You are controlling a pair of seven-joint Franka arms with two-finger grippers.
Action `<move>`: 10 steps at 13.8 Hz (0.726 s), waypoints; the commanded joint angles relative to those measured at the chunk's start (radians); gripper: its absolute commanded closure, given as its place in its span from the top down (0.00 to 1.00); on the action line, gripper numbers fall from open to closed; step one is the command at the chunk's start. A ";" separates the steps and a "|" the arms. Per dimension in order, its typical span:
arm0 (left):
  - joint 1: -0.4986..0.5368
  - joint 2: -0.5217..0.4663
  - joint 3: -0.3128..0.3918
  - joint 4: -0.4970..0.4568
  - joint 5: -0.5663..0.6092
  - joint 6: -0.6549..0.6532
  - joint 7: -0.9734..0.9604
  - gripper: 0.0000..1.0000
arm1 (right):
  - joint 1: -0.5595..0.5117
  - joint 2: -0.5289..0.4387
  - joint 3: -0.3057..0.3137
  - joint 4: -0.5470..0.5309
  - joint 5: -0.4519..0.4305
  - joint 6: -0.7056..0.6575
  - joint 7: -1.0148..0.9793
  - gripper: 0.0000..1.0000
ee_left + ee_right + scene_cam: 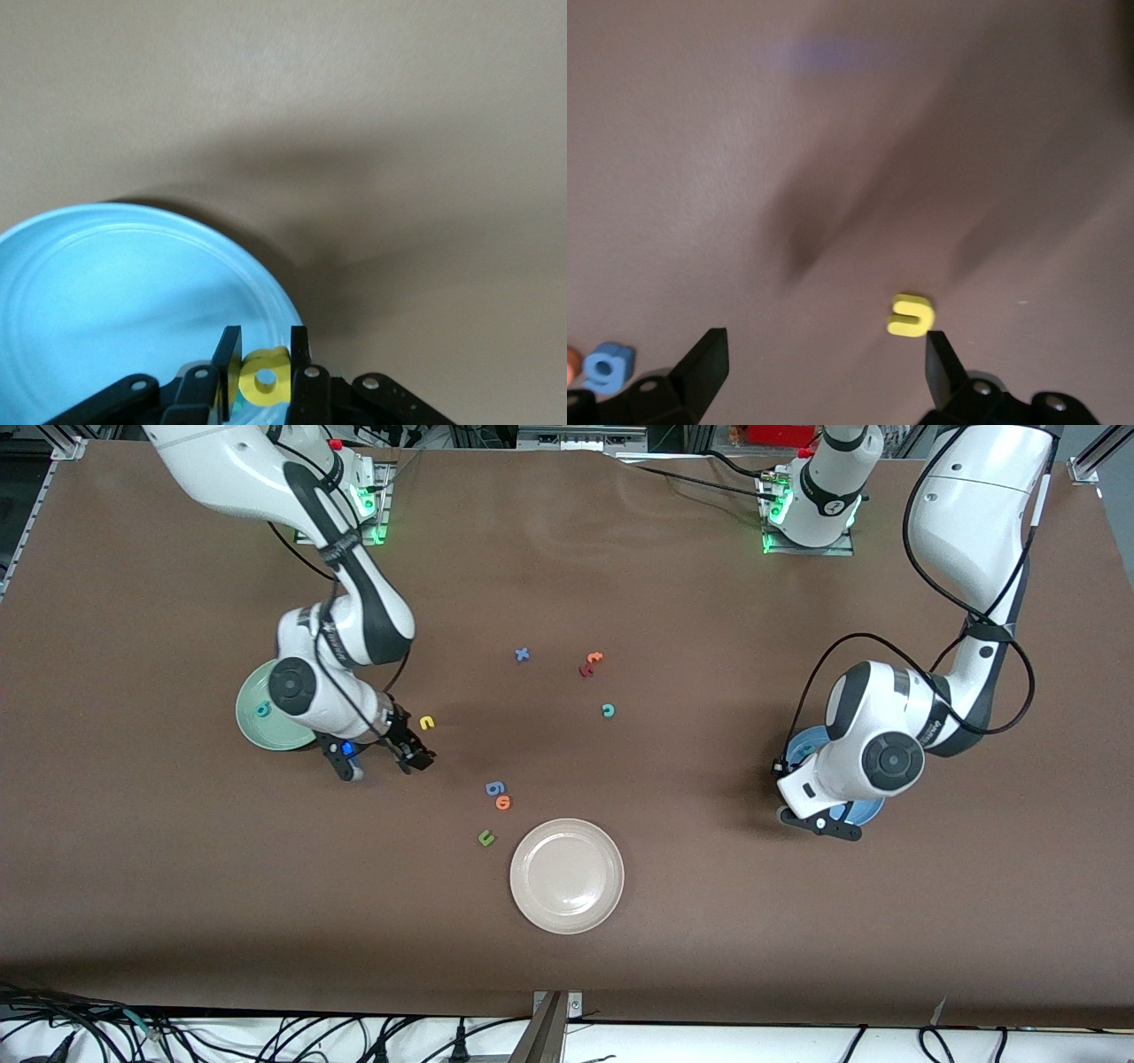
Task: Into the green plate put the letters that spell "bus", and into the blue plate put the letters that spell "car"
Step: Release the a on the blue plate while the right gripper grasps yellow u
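Your left gripper (264, 372) is clenched on the yellow "a" (263, 377) and hangs over the blue plate (106, 292), ready to drop it in. Your right gripper (819, 363) is spread wide, wrist bent low beside the green plate (266, 722), which holds the teal "b" (262, 709), lining up on the yellow "u" (910, 316)

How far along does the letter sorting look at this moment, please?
Done: a teal letter lies in the green plate. In hand: the left claw grips a yellow letter over the blue plate; the open right claw hangs by the yellow "u". Left: that "u" and several other letters.
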 commanded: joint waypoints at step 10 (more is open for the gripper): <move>0.072 -0.124 -0.017 -0.172 0.015 0.077 0.124 1.00 | 0.014 -0.046 -0.012 -0.171 0.023 0.129 0.017 0.86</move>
